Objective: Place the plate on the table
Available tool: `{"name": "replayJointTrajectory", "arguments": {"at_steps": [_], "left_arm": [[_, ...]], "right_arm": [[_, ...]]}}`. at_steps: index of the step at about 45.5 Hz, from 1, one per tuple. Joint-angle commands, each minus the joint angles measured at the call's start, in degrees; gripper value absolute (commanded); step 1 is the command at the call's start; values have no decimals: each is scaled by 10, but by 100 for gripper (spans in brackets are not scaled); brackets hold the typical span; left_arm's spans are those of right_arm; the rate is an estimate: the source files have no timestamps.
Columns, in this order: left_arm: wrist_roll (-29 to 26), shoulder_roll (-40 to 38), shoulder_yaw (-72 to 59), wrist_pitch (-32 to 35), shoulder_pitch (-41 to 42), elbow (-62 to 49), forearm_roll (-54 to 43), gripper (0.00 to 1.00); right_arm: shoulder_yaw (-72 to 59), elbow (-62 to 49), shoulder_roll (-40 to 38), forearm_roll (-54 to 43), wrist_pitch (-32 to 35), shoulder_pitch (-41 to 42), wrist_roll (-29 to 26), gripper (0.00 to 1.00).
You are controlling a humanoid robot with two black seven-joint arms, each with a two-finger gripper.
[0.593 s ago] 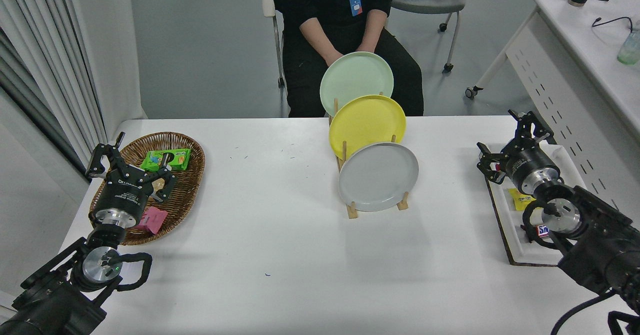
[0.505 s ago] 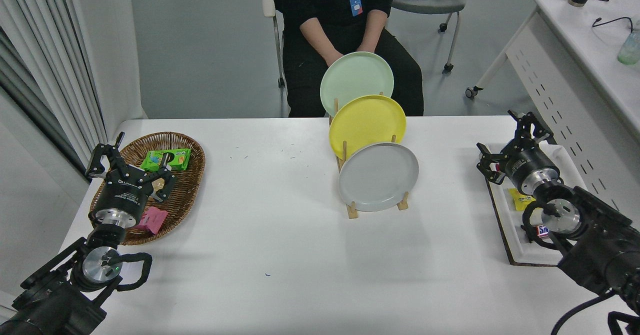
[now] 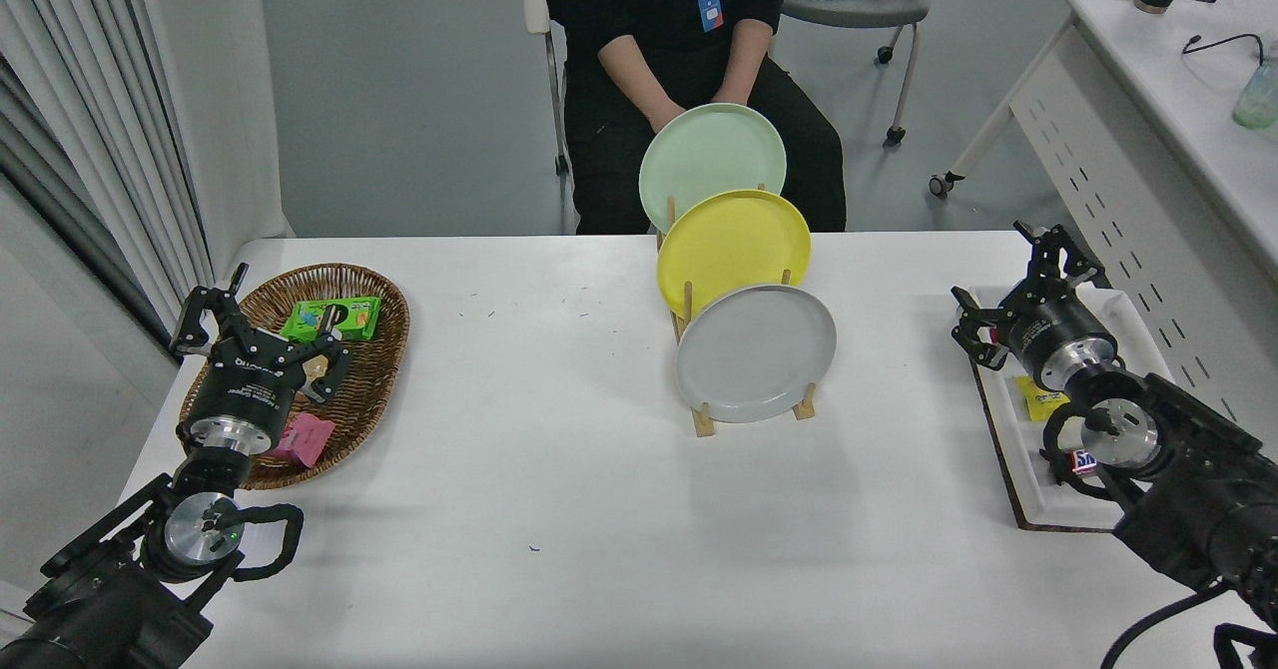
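The light grey plate [image 3: 756, 352] stands on edge in the front slot of a wooden rack [image 3: 704, 419] at the middle of the white table [image 3: 559, 489]. Behind it in the rack stand a yellow plate [image 3: 734, 247] and a mint green plate [image 3: 712, 158]. My right gripper [image 3: 1023, 285] is open and empty at the right side, well apart from the grey plate, above a white tray. My left gripper [image 3: 255, 325] is open and empty, parked at the lower left over a wicker basket.
A wicker basket [image 3: 374, 290] with a green packet [image 3: 331, 319] and a pink packet [image 3: 305, 439] lies at the left. A white tray [image 3: 1018, 449] with small packets lies at the right edge. A person [image 3: 679, 40] sits at the far side behind the rack.
My right gripper has stayed where it was. Nothing else has visibly moved.
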Motion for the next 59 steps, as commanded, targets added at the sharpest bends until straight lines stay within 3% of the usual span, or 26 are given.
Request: {"name": "replayJointTrajectory", "arguments": {"at_steps": [1,39,50,59], "left_arm": [[0,0,0,0,0,0,0,98],[0,0,0,0,0,0,0,98],[0,0,0,0,0,0,0,98],[0,0,0,0,0,0,0,98]], "right_arm": [[0,-2,0,0,-3,5,0,100],[-31,71,-28,9,1,11,-1,100],[-130,173,-77,18,-2,7,-1,100],[-210,247,-117,103,-2,5,-1,100]]}}
